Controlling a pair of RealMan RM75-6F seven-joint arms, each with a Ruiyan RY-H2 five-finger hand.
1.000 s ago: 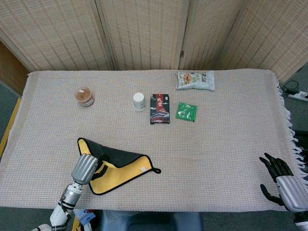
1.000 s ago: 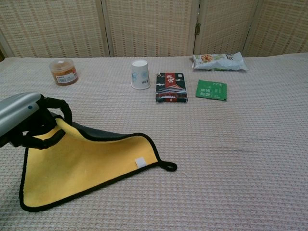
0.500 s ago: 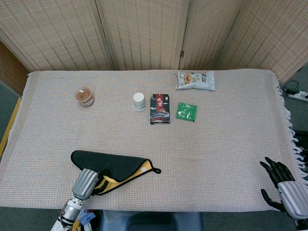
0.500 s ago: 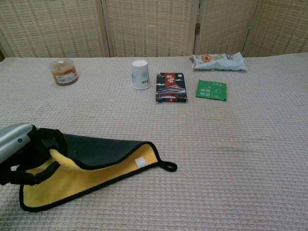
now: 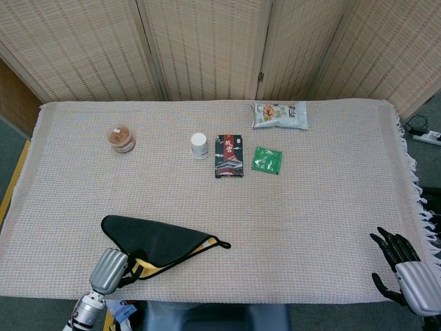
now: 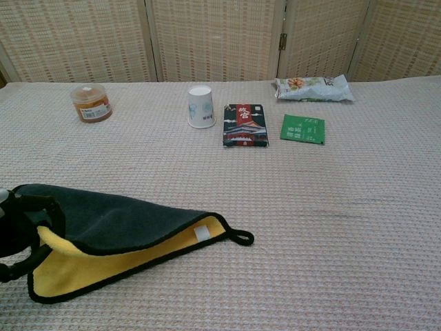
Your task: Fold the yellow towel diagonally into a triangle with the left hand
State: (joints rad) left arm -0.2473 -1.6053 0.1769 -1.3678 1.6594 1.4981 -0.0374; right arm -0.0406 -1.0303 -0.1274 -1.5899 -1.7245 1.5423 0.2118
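The yellow towel [image 5: 157, 239] lies near the table's front left, folded over itself into a rough triangle. Its dark grey underside [image 6: 117, 216] faces up, and a yellow strip [image 6: 103, 258] shows along the front edge. A black hanging loop [image 6: 242, 238] sticks out at its right tip. My left hand [image 5: 110, 268] is at the towel's front left corner, at the table's edge. Its dark fingers [image 6: 24, 224] grip that corner at the left edge of the chest view. My right hand [image 5: 405, 267] hangs off the table's front right corner with its fingers spread and nothing in it.
Along the far half of the table stand an orange-lidded jar [image 6: 91, 102], a white paper cup [image 6: 200, 106], a dark red-printed packet [image 6: 244, 125], a green packet [image 6: 302, 129] and a snack bag [image 6: 313, 88]. A woven cloth [image 5: 317, 214] covers the table.
My left hand has drawn the lifted corner down and toward the front edge. The flap has come over, so dark grey now covers most of the yellow. The right hand barely moved.
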